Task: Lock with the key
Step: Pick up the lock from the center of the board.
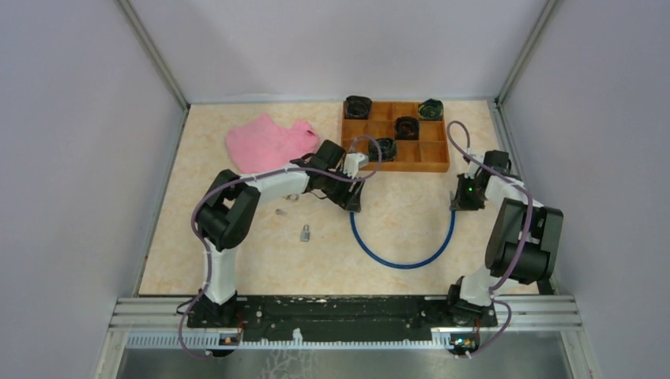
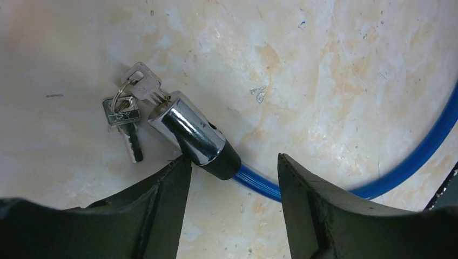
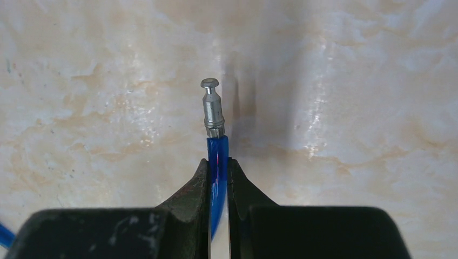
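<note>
A blue cable lock (image 1: pixel 403 260) lies in a U on the table. Its chrome lock barrel (image 2: pixel 186 132) lies flat in the left wrist view with a key (image 2: pixel 143 83) stuck in its end and a second key (image 2: pixel 125 121) hanging on the ring. My left gripper (image 2: pixel 233 167) is open, its fingers either side of the black collar and blue cable (image 2: pixel 259 183), just above them. My right gripper (image 3: pixel 217 164) is shut on the cable's other end (image 3: pixel 217 154), the metal pin (image 3: pixel 211 108) sticking out past the fingertips.
An orange compartment tray (image 1: pixel 433 158) with several dark rolled items stands at the back. A pink cloth (image 1: pixel 265 142) lies at the back left. A small padlock (image 1: pixel 304 233) and a small metal piece (image 1: pixel 280 212) lie left of the cable.
</note>
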Controlling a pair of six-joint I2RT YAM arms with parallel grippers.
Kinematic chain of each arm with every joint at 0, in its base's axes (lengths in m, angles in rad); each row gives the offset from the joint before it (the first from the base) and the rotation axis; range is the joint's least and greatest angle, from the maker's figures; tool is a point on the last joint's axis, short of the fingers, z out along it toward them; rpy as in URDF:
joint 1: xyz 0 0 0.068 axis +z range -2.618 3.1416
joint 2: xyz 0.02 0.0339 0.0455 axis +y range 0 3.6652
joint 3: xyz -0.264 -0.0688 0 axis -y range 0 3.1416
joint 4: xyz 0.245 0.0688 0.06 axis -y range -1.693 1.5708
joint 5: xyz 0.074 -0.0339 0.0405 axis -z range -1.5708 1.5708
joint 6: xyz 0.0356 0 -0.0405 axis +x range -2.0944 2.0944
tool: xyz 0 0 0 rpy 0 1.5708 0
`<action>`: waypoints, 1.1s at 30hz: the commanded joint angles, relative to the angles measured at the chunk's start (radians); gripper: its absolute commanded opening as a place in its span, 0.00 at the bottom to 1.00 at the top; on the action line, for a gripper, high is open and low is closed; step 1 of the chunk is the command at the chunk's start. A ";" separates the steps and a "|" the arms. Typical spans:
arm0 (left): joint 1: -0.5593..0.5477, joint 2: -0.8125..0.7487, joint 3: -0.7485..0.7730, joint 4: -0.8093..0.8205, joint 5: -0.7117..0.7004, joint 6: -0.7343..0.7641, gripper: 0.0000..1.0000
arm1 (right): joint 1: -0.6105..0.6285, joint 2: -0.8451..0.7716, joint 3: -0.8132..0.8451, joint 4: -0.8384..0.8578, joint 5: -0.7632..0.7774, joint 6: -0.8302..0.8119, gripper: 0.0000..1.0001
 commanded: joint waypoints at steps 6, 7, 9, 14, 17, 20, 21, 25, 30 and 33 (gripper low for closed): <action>-0.047 0.166 -0.010 -0.142 -0.177 0.056 0.60 | 0.032 -0.090 0.026 -0.047 -0.099 -0.023 0.00; -0.054 0.173 -0.010 -0.141 -0.186 0.060 0.59 | 0.032 -0.096 0.023 -0.049 -0.108 -0.027 0.00; -0.063 0.188 -0.009 -0.141 -0.194 0.067 0.56 | 0.033 -0.106 0.021 -0.054 -0.123 -0.033 0.00; -0.073 0.229 -0.003 -0.141 -0.199 0.083 0.51 | 0.039 -0.120 0.012 -0.069 -0.135 -0.052 0.00; -0.076 0.255 0.019 -0.143 -0.202 0.083 0.51 | 0.046 -0.123 0.005 -0.072 -0.148 -0.052 0.00; -0.077 0.260 0.017 -0.130 -0.219 0.084 0.56 | 0.050 -0.132 0.002 -0.075 -0.159 -0.052 0.00; -0.079 0.262 0.013 -0.124 -0.229 0.087 0.56 | 0.051 -0.137 0.000 -0.072 -0.159 -0.052 0.00; -0.091 0.273 -0.006 -0.118 -0.241 0.089 0.56 | 0.053 -0.143 0.000 -0.069 -0.168 -0.047 0.00; -0.112 0.252 -0.067 -0.097 -0.250 0.098 0.56 | 0.052 -0.147 0.011 -0.066 -0.151 -0.059 0.00; -0.112 0.226 -0.089 -0.093 -0.229 0.091 0.56 | 0.053 -0.147 0.020 -0.069 -0.147 -0.061 0.00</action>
